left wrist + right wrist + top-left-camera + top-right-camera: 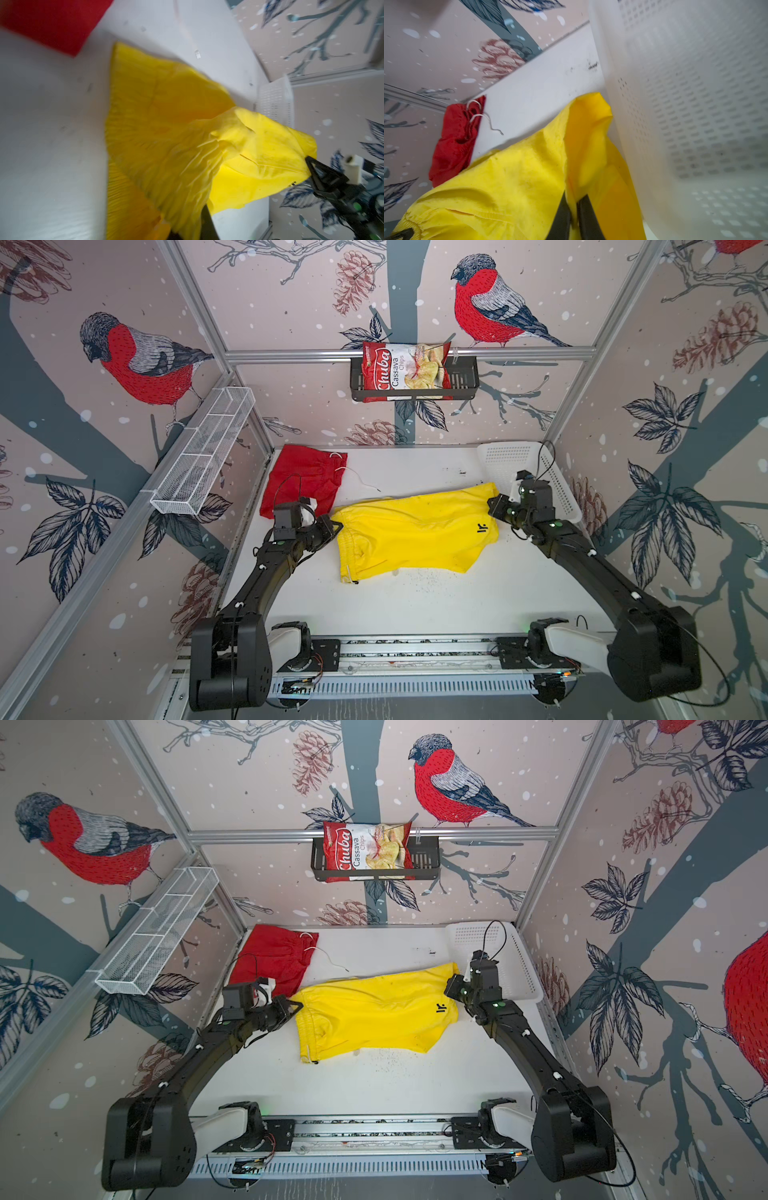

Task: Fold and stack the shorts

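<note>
Lying flat in the back left corner of the counter (415,614), the red shorts (303,477) sit close to the wall. Their white string (365,483) trails out onto the bare counter.

Just in front of them is the left tool (334,526). It is pinched tight on the left end of the yellow shorts (415,535), right at the stretchy waist.

The yellow shorts reach across the middle of the counter, from one tool to the other. The waist is on the left and the legs point right. The near part lies on the counter. A small black mark (482,529) shows on the right side. The two pairs are close at one corner, but they are not stacked.

Up on the back wall, a chips bag (405,366) sits in a black rack (461,381).

The far right corner of the yellow shorts is lifted off the counter, and the right tool (492,502) has hold of it. In the right wrist view its two black fingers (560,218) stand almost together, with yellow cloth between them.

Right behind that tool, a white basket (507,456) fills the back right corner.
</note>
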`<action>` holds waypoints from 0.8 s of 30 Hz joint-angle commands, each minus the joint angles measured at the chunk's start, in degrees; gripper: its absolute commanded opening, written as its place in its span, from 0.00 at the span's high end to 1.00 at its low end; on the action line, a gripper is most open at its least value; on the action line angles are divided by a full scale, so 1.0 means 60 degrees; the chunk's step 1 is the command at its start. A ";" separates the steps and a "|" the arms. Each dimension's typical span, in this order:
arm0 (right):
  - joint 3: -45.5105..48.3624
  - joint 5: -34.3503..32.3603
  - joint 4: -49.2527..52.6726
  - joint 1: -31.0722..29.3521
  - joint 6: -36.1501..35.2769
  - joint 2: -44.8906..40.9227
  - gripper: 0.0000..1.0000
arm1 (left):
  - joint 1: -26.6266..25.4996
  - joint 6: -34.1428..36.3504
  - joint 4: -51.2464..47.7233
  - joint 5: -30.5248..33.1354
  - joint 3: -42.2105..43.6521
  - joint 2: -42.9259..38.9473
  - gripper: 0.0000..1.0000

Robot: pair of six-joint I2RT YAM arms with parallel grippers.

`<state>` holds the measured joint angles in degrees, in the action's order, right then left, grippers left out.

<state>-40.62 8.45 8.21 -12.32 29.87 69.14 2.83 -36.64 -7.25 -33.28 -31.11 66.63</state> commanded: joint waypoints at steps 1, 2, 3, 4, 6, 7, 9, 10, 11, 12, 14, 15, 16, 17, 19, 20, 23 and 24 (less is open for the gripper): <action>0.0993 0.0009 -0.0134 -0.0024 0.0115 0.0268 0.84 | -0.0017 -0.0281 0.0101 0.1151 0.0615 -0.0137 1.00; 0.1207 0.0102 -0.0232 -0.0027 0.0148 0.0358 0.84 | -0.0004 -0.0394 0.0270 0.1165 0.0779 -0.0149 1.00; 0.1375 0.0144 -0.0296 -0.0053 0.0173 0.0399 0.84 | -0.0017 -0.0506 0.0403 0.1166 0.0882 -0.0128 1.00; 0.1462 0.0140 -0.0346 -0.0070 0.0144 0.0400 0.84 | -0.0016 -0.0559 0.0445 0.1176 0.0896 -0.0058 1.00; 0.1511 0.0040 -0.0326 -0.0071 0.0079 0.0407 0.81 | -0.0005 -0.0569 0.0461 0.1167 0.0847 0.0104 0.95; 0.1499 -0.0023 -0.0307 -0.0071 0.0054 0.0400 0.74 | -0.0007 -0.0536 0.0461 0.1129 0.0822 0.0182 0.89; 0.1498 -0.0070 -0.0317 -0.0072 0.0047 0.0400 0.57 | -0.0006 -0.0474 0.0461 0.1100 0.0831 0.0247 0.72; 0.1497 -0.0087 -0.0302 -0.0081 0.0060 0.0339 0.50 | -0.0017 -0.0481 0.0469 0.1106 0.0861 0.0231 0.66; 0.1511 -0.0089 -0.0285 -0.0074 0.0072 0.0277 0.45 | -0.0006 -0.0474 0.0472 0.1110 0.0878 0.0180 0.62; 0.1522 -0.0076 -0.0262 -0.0073 0.0100 0.0193 0.42 | -0.0013 -0.0470 0.0487 0.1136 0.0938 0.0125 0.59; 0.1568 -0.0011 -0.0244 -0.0083 0.0122 0.0050 0.41 | -0.0012 -0.0485 0.0488 0.1146 0.0952 0.0057 0.54; 0.1623 0.0102 -0.0265 -0.0074 0.0164 -0.0034 0.40 | -0.0016 -0.0493 0.0469 0.1127 0.0917 0.0018 0.52; 0.1663 0.0229 -0.0268 -0.0073 0.0201 -0.0097 0.42 | -0.0012 -0.0463 0.0421 0.1104 0.0861 0.0007 0.49; 0.1706 0.0425 -0.0303 -0.0071 0.0230 -0.0129 0.47 | -0.0017 -0.0444 0.0392 0.1050 0.0794 0.0004 0.48; 0.1735 0.0924 -0.0208 -0.0071 0.0273 -0.0129 0.50 | -0.0017 -0.0349 0.0204 0.0913 0.0548 -0.0013 0.47; 0.1731 0.1114 -0.0113 -0.0086 0.0272 -0.0125 0.51 | -0.0017 -0.0320 0.0098 0.0848 0.0435 -0.0065 0.46; 0.1781 0.1361 0.0215 -0.0106 0.0323 -0.0226 0.50 | -0.0012 -0.0237 -0.0174 0.0800 0.0187 -0.0434 0.40; 0.1829 0.1350 0.0261 -0.0106 0.0345 -0.0279 0.50 | -0.0017 -0.0248 -0.0224 0.0805 0.0160 -0.0606 0.36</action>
<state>-30.04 14.15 8.23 -12.75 31.33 68.12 2.76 -39.24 -7.16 -27.29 -29.28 64.53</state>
